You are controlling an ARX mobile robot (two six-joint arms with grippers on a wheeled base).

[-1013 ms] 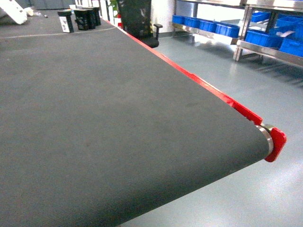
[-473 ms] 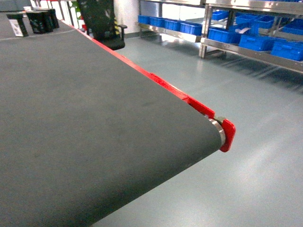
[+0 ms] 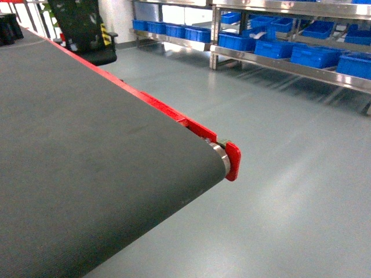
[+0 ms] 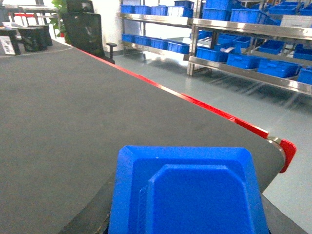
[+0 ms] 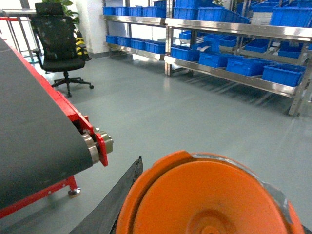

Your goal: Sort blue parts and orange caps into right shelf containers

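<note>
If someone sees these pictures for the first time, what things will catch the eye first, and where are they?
In the left wrist view a bright blue part fills the bottom, close to the camera; in the right wrist view an orange cap does the same. Behind them the dark conveyor belt with its red edge runs on the left, and steel shelves of blue crates line the far right.

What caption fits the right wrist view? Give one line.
Orange cap fills the foreground, with conveyor end, chair and crate-lined shelf beyond.

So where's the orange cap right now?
The orange cap fills the bottom of the right wrist view, close under that camera, above the grey floor, with the conveyor's end roller to its left.
</note>
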